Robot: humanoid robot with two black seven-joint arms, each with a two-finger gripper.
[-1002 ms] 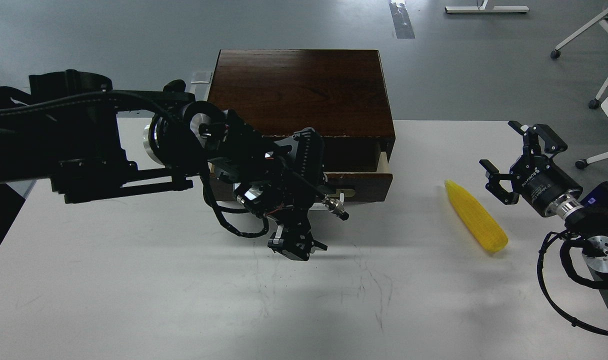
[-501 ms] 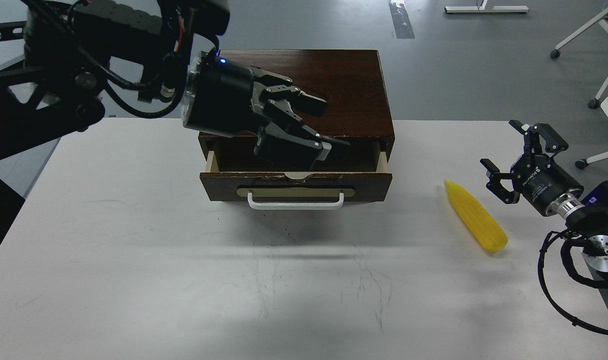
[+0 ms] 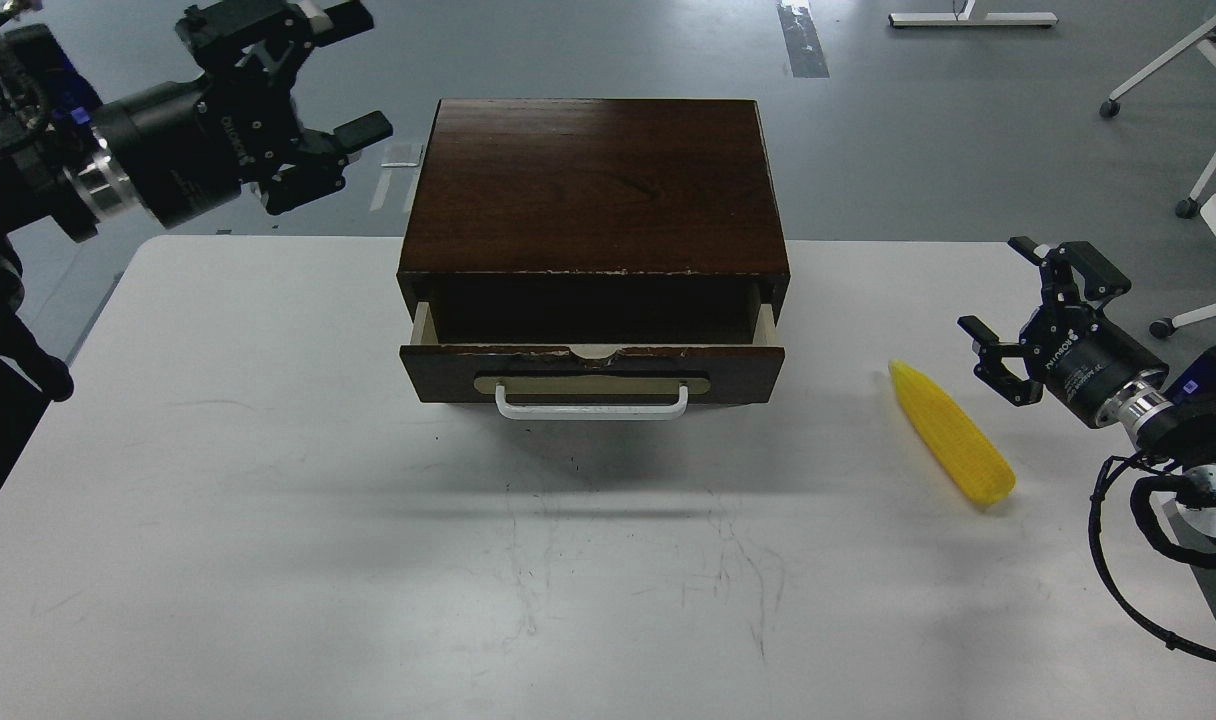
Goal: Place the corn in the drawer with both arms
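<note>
The yellow corn [image 3: 951, 431] lies on the white table at the right, its pointed tip toward the box. The dark wood box [image 3: 593, 185] stands at the table's back middle. Its drawer [image 3: 592, 372] is pulled partly out, with the white bar handle [image 3: 592, 405] facing me; the inside looks dark and empty. My right gripper [image 3: 1018, 315] is open and empty, just right of the corn and a little above the table. My left gripper [image 3: 328, 95] is open and empty, raised at the far left, left of the box's back corner.
The white table [image 3: 268, 500] spreads wide in front of the box. Beyond it is grey floor with a tape strip [image 3: 803, 40] and chair legs [image 3: 1203, 110] at the far right. A black cable [image 3: 1118, 560] hangs by my right arm.
My left arm has swung up and back from in front of the drawer to the far left, uncovering the open drawer. The right gripper has barely moved. The corn has not moved.
</note>
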